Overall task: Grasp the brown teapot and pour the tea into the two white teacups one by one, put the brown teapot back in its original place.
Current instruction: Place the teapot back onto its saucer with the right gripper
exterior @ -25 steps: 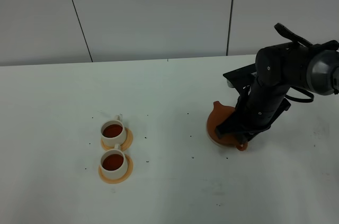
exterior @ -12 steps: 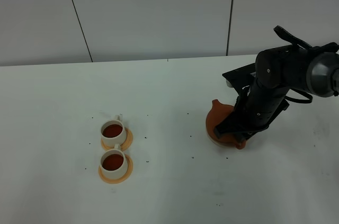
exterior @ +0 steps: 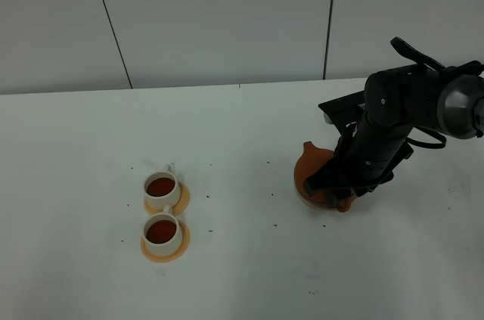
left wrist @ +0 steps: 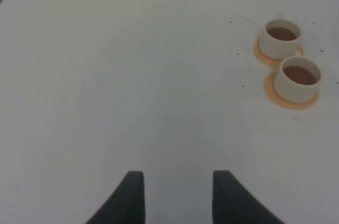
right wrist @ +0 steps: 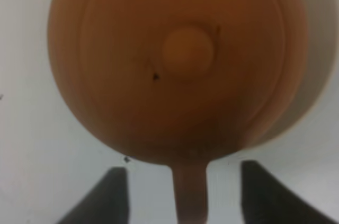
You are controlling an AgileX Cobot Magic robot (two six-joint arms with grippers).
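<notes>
On the right of the surface [exterior: 227, 138], our right gripper [right wrist: 183, 192] has just spread its fingers [right wrist: 114, 192] off the handle, leaving the brown teapot [exterior: 316, 169] on its coaster [right wrist: 312, 91]. Both white teacups [exterior: 162, 210] hold tea, so only withdrawal remains. Our left gripper [left wrist: 177, 197] hangs spread, holding nothing.

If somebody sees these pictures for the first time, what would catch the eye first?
Probably the black right arm bent low over the brown teapot, right of the table's middle; its end effector stands open, one finger on either side of the handle. Next, the two white teacups on orange saucers at the left, both filled with dark tea.
</notes>
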